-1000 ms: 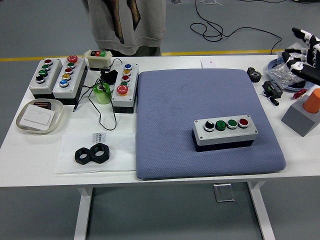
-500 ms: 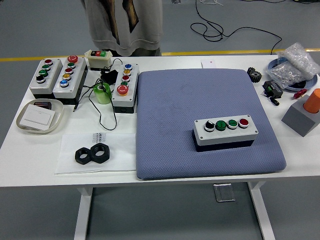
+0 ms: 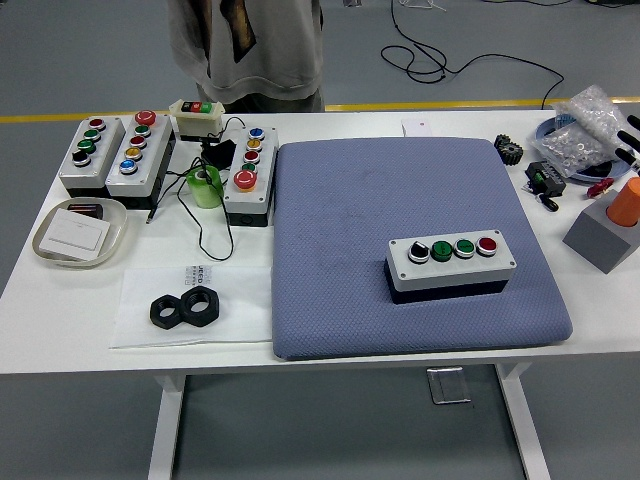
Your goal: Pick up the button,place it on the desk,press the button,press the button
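A grey button box with a black knob, two green buttons and a red button lies on the blue pad, right of its middle. Only a few black fingertips of my right hand show at the right edge, over the bag of parts, far from the box. They are spread and hold nothing. My left hand is out of view.
Three more button boxes and a small one stand at the back left, with a green tape roll and a tray; black nuts lie at the front left. A grey block with an orange cylinder and a plastic bag are at the right. A person stands at the far side.
My right hand was at the upper right a second ago, left the picture, and now its fingertips show again at the right edge, lower down. The button box has not moved.
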You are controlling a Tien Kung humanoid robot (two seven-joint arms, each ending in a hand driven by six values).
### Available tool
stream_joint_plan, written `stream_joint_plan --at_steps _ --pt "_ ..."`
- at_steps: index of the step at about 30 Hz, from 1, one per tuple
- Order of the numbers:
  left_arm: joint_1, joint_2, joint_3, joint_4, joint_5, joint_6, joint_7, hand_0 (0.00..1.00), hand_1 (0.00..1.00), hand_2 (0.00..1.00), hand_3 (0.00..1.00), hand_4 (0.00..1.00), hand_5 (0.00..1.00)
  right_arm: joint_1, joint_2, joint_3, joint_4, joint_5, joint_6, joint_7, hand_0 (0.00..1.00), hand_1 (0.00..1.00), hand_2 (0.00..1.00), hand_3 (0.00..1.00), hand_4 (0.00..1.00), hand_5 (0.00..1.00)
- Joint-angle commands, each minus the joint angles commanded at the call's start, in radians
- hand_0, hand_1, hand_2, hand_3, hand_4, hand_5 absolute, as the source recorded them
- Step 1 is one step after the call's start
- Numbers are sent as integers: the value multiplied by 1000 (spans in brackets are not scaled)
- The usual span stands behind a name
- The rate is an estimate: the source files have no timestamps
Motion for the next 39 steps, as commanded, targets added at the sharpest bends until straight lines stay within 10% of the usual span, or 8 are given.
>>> stream_joint_plan --at_steps 39 --pt "-15 6 42 0 -50 -9 -19 739 829 878 830 644 998 14 73 43 11 3 -6 -29 917 814 824 792 490 838"
